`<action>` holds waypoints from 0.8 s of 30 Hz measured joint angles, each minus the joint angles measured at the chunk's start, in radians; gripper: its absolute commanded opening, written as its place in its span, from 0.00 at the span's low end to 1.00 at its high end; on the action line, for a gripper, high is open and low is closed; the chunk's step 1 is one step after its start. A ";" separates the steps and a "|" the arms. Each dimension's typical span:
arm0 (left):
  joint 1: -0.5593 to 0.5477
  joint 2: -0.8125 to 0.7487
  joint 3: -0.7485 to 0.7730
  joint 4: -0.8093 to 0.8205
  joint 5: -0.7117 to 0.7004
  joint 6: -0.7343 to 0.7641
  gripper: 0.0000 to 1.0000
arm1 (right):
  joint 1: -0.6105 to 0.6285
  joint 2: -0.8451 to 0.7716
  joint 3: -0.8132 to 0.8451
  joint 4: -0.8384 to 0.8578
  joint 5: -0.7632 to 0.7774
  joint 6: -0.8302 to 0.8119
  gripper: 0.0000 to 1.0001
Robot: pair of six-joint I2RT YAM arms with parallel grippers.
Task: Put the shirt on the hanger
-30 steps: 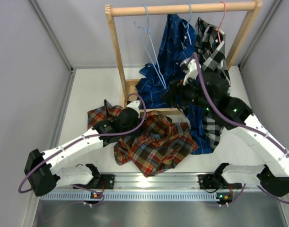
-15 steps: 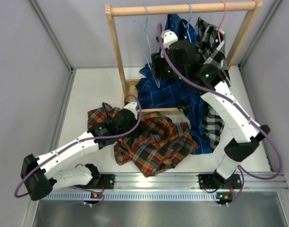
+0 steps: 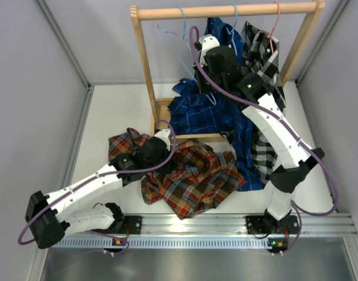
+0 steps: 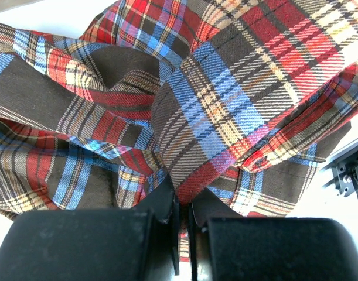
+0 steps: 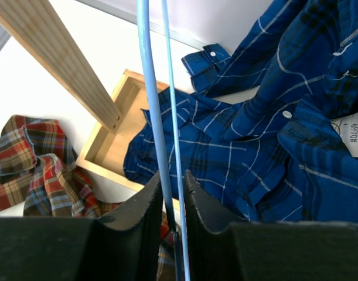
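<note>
Right end effector point(image 5: 173, 175) has moved forward, pinching the hanger point(image 5: 149, 88), wires near-vertical.

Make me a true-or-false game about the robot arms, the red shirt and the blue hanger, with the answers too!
1. The red shirt lies crumpled on the table. True.
2. The left gripper is wide open above the shirt. False: it is shut, pinching a fold of the red shirt.
3. The blue hanger has its wire between the fingers of the right gripper. True.
4. The red shirt hangs on the blue hanger. False: the hanger is bare and the shirt is down on the table.
</note>
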 measured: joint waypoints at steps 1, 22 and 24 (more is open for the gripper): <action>0.000 0.000 -0.003 0.002 0.001 0.000 0.00 | -0.002 0.001 0.000 0.002 0.003 -0.001 0.14; 0.000 -0.026 -0.058 0.055 0.014 -0.051 0.03 | -0.001 -0.043 -0.122 0.211 -0.008 0.040 0.00; 0.000 -0.039 -0.061 0.061 0.006 -0.056 0.03 | -0.001 -0.056 -0.122 0.215 -0.018 0.039 0.00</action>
